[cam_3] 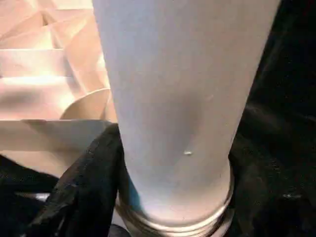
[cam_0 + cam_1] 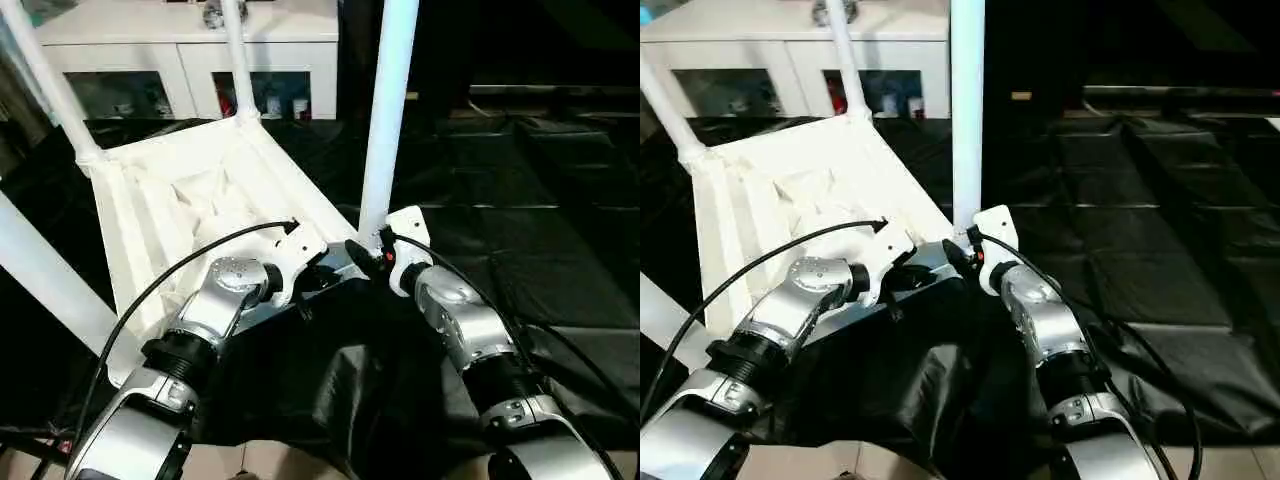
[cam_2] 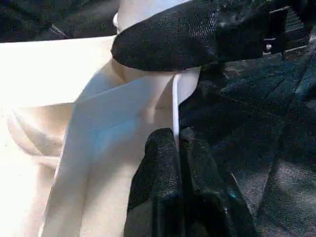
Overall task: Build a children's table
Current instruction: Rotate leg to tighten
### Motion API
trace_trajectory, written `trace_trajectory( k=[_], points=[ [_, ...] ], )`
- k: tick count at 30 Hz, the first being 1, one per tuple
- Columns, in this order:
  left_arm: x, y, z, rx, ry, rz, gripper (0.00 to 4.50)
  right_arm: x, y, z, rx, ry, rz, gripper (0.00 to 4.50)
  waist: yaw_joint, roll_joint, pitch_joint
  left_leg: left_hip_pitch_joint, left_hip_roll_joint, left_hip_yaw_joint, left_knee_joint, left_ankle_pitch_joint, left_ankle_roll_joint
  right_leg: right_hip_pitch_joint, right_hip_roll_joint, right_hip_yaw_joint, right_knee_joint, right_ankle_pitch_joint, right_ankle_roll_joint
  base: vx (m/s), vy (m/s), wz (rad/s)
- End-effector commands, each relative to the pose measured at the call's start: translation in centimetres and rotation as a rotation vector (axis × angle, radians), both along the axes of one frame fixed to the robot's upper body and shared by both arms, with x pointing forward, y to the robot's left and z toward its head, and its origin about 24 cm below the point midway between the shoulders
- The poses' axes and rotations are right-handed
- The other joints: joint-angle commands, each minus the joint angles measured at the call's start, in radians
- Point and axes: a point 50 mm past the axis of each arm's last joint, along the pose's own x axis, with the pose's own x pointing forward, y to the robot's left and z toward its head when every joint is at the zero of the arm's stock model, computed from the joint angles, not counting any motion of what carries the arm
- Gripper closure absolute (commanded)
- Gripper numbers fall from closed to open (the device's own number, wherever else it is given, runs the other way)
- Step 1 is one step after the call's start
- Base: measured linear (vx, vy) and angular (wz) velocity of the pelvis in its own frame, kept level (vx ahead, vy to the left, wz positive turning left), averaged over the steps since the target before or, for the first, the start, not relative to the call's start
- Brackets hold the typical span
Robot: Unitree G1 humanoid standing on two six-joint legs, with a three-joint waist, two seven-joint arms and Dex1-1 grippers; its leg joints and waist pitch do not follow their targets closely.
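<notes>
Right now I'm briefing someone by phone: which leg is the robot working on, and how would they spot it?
Find the small white plastic table lying upside down on the black sheet, ribbed underside up. Go to its near corner, between the two silver forearms. The long white tubular leg rising there is the one: unlike the others, it has the right claw at its base.

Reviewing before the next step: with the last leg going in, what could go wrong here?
1. The right gripper holds the near leg low at its base, so the long tube could lean and bind in the corner socket.
2. The left gripper pinches only the thin rim of the tabletop; it could slip.
</notes>
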Motion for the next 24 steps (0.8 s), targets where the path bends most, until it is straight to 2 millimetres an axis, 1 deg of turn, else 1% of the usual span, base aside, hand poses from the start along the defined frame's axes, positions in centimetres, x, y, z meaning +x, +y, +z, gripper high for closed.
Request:
trace_trajectory(
  k=[1, 2, 3, 4, 5, 6, 7, 8, 9, 10, 11, 13, 15, 16, 17, 18, 19, 21, 23, 24],
  points=[
    [-0.5, -2.4, 2.2, -0.116, -0.100, -0.153, 4.50, -1.5, 3.3, -0.3, 0.076, 0.047, 0.225, 0.99, 0.006, -0.016, -0.067, 0.000, 0.012, 0.000, -0.059, -0.220, 0.059, 0.057, -0.054, 0.040, -0.081, -0.252, -0.188, 0.000, 0.000, 0.00],
    [-0.5, -2.4, 2.2, -0.116, -0.100, -0.153, 4.50, -1.5, 3.3, -0.3, 0.076, 0.047, 0.225, 0.83, 0.008, -0.015, -0.067, -0.001, 0.013, -0.001, -0.060, -0.215, 0.061, 0.057, -0.056, 0.039, -0.081, -0.254, -0.189, 0.000, 0.000, 0.00],
    [-0.9, -1.9, 2.0, -0.115, -0.087, -0.195, 4.50, -1.6, 2.6, -0.2, 0.053, 0.038, 0.268, 0.70, 0.006, -0.017, -0.067, -0.003, 0.012, -0.001, -0.060, -0.208, 0.060, 0.058, -0.055, 0.038, -0.081, -0.261, -0.188, 0.000, 0.000, 0.00],
    [-1.0, -1.9, 2.0, -0.115, -0.086, -0.200, 4.50, -1.6, 2.5, -0.2, 0.049, 0.036, 0.276, 0.63, 0.008, -0.016, -0.067, -0.002, 0.014, -0.001, -0.060, -0.210, 0.059, 0.059, -0.056, 0.037, -0.082, -0.271, -0.187, 0.000, 0.000, 0.00],
    [-1.2, -1.6, 1.9, -0.112, -0.079, -0.216, 4.50, -1.7, 2.1, -0.1, 0.036, 0.030, 0.300, 0.59, 0.008, -0.015, -0.066, 0.000, 0.016, -0.001, -0.061, -0.216, 0.059, 0.056, -0.056, 0.038, -0.082, -0.278, -0.189, 0.000, 0.000, 0.00],
    [-1.3, -1.4, 1.8, -0.109, -0.074, -0.223, 4.50, -1.7, 1.9, 0.0, 0.029, 0.027, 0.311, 0.59, 0.007, -0.015, -0.066, 0.001, 0.017, -0.001, -0.061, -0.220, 0.057, 0.055, -0.056, 0.038, -0.083, -0.283, -0.190, 0.000, 0.000, 0.00],
    [-1.5, -0.8, 1.7, -0.097, -0.063, -0.252, 4.50, -1.9, 1.1, 0.2, 0.016, 0.019, 0.365, 0.59, 0.008, -0.014, -0.064, 0.003, 0.018, -0.001, -0.063, -0.230, 0.056, 0.054, -0.056, 0.038, -0.084, -0.296, -0.191, 0.000, 0.000, 0.00],
    [-1.9, -0.2, 1.6, -0.088, -0.043, -0.284, 4.50, -2.3, 0.1, 0.7, 0.004, 0.014, 0.435, 0.59, 0.016, -0.014, -0.066, 0.009, 0.022, 0.000, -0.061, -0.242, 0.057, 0.052, -0.055, 0.041, -0.082, -0.281, -0.194, 0.000, 0.000, 0.00],
    [-1.9, -0.2, 1.6, -0.088, -0.043, -0.284, 4.50, -2.3, 0.1, 0.7, 0.004, 0.014, 0.435, 0.59, 0.016, -0.014, -0.066, 0.009, 0.022, 0.000, -0.061, -0.242, 0.057, 0.052, -0.055, 0.041, -0.082, -0.281, -0.194, 0.000, 0.000, 0.00],
    [-2.1, 0.2, 1.7, -0.088, -0.034, -0.316, 4.50, -2.6, -0.4, 1.0, 0.000, 0.014, 0.487, 0.59, 0.018, -0.013, -0.063, 0.004, 0.023, 0.000, -0.064, -0.241, 0.060, 0.052, -0.053, 0.041, -0.080, -0.269, -0.199, 0.000, 0.000, 0.00],
    [-2.2, 0.4, 1.6, -0.085, -0.027, -0.332, 4.50, -2.8, -0.8, 1.1, -0.002, 0.017, 0.516, 0.59, 0.023, -0.011, -0.065, 0.006, 0.022, 0.001, -0.062, -0.238, 0.059, 0.052, -0.054, 0.040, -0.078, -0.264, -0.201, 0.000, 0.000, 0.00],
    [-2.5, 0.8, 1.6, -0.078, -0.011, -0.364, 4.50, -3.2, -1.5, 1.3, -0.011, 0.025, 0.572, 0.59, 0.027, -0.012, -0.063, 0.007, 0.024, 0.001, -0.063, -0.254, 0.056, 0.050, -0.054, 0.040, -0.079, -0.280, -0.201, 0.000, 0.000, 0.00],
    [-2.7, 1.2, 1.5, -0.061, 0.004, -0.390, 4.50, -3.4, -1.8, 1.4, -0.014, 0.034, 0.600, 0.59, 0.028, -0.010, -0.062, 0.007, 0.024, 0.000, -0.065, -0.260, 0.051, 0.049, -0.055, 0.041, -0.080, -0.291, -0.201, 0.000, 0.000, 0.00],
    [-2.8, 1.4, 1.4, -0.048, 0.015, -0.405, 4.50, -3.6, -2.0, 1.4, -0.016, 0.040, 0.616, 0.59, 0.029, -0.013, -0.063, 0.006, 0.023, 0.000, -0.064, -0.261, 0.048, 0.053, -0.055, 0.040, -0.080, -0.298, -0.196, 0.000, 0.000, 0.00],
    [-3.0, 1.7, 1.2, -0.038, 0.029, -0.420, 4.50, -3.7, -2.3, 1.4, -0.018, 0.047, 0.635, 0.59, 0.030, -0.011, -0.063, 0.005, 0.024, 0.000, -0.065, -0.258, 0.048, 0.051, -0.055, 0.041, -0.080, -0.295, -0.194, 0.000, 0.000, 0.00],
    [-3.1, 1.8, 1.2, -0.034, 0.033, -0.424, 4.50, -3.8, -2.4, 1.5, -0.018, 0.049, 0.640, 0.59, 0.030, -0.012, -0.063, 0.006, 0.024, 0.000, -0.065, -0.255, 0.049, 0.052, -0.055, 0.040, -0.080, -0.292, -0.194, 0.000, 0.000, 0.00],
    [-3.3, 2.2, 1.2, -0.028, 0.046, -0.438, 4.50, -3.9, -2.7, 1.5, -0.017, 0.057, 0.656, 0.75, 0.031, -0.010, -0.064, 0.006, 0.024, -0.001, -0.064, -0.250, 0.049, 0.051, -0.055, 0.041, -0.078, -0.283, -0.198, 0.000, 0.000, 0.00],
    [-3.4, 2.5, 1.2, -0.030, 0.062, -0.451, 4.50, -4.2, -2.8, 1.6, -0.009, 0.069, 0.679, 0.92, 0.032, -0.011, -0.064, 0.006, 0.025, 0.000, -0.064, -0.246, 0.049, 0.051, -0.055, 0.041, -0.078, -0.273, -0.204, 0.000, 0.000, 0.00],
    [-3.6, 2.6, 1.2, -0.033, 0.073, -0.463, 4.50, -4.3, -2.9, 1.6, -0.005, 0.078, 0.696, 1.19, 0.036, -0.011, -0.064, 0.006, 0.025, 0.000, -0.065, -0.249, 0.047, 0.052, -0.055, 0.040, -0.078, -0.277, -0.202, 0.000, 0.000, 0.00],
    [-3.6, 2.7, 1.2, -0.033, 0.076, -0.466, 4.50, -4.4, -2.8, 1.5, -0.004, 0.081, 0.700, 1.19, 0.037, -0.010, -0.064, 0.006, 0.025, 0.000, -0.065, -0.245, 0.046, 0.052, -0.055, 0.040, -0.077, -0.276, -0.202, 0.000, 0.000, 0.00]
  ],
)
